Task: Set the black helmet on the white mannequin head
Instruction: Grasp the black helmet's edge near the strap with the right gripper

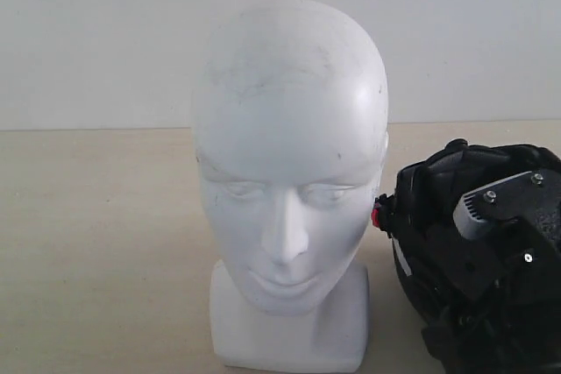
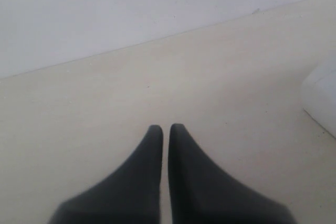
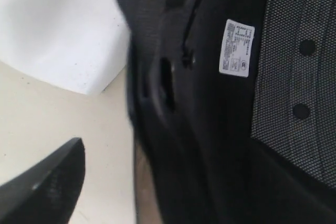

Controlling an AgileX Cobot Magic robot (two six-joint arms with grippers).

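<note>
My left pincer [image 2: 165, 129] is pressed together over bare bench [image 1: 88, 243]. The white mannequin head [image 1: 289, 172] stands mid-bench. Just beside its base, toward the bench's right edge, lies the black helmet [image 1: 429, 186], lining showing. My right pincer [image 1: 495, 221] is spread at its rim, one finger [image 3: 47, 184] on each side of the shell's edge. The pick-up is not yet made. Next I'd pinch the rim, lift and turn it over the crown.

Black helmet [image 1: 431, 188], white mannequin head [image 1: 289, 129]
</note>
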